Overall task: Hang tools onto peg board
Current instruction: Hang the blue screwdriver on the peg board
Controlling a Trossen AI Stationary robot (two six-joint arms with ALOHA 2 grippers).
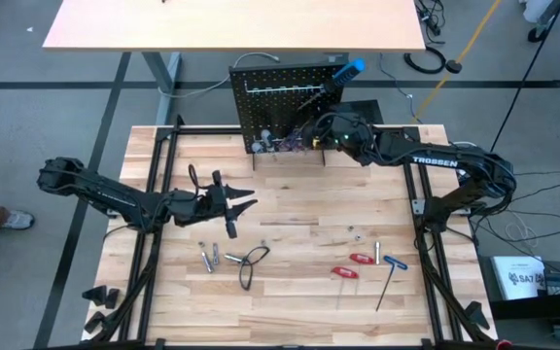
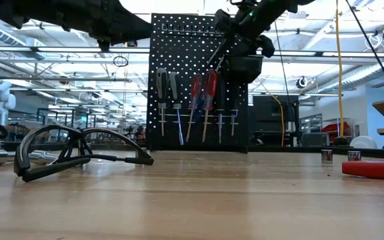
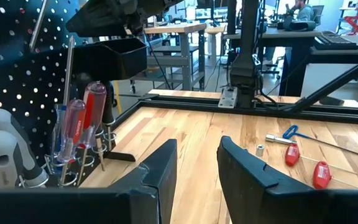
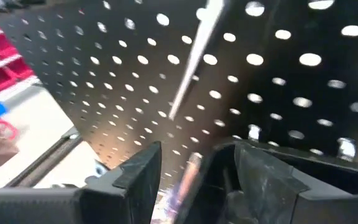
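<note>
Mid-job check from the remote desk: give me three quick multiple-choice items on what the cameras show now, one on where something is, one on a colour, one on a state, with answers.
1. Where is the right gripper?
A. at the peg board
B. over the table's near edge
C. beside the left arm's base

2. What colour are the handles of the two T-handle keys lying side by side on the table?
A. green
B. red
C. white

3. How do the left gripper's fingers stand?
A. shut on a screwdriver
B. shut on the black wire loop
C. apart, nothing between them

Answers: 1 A, the high view shows it against the board. 2 B, both show red. 3 C, the left wrist view shows bare table through the gap.
</note>
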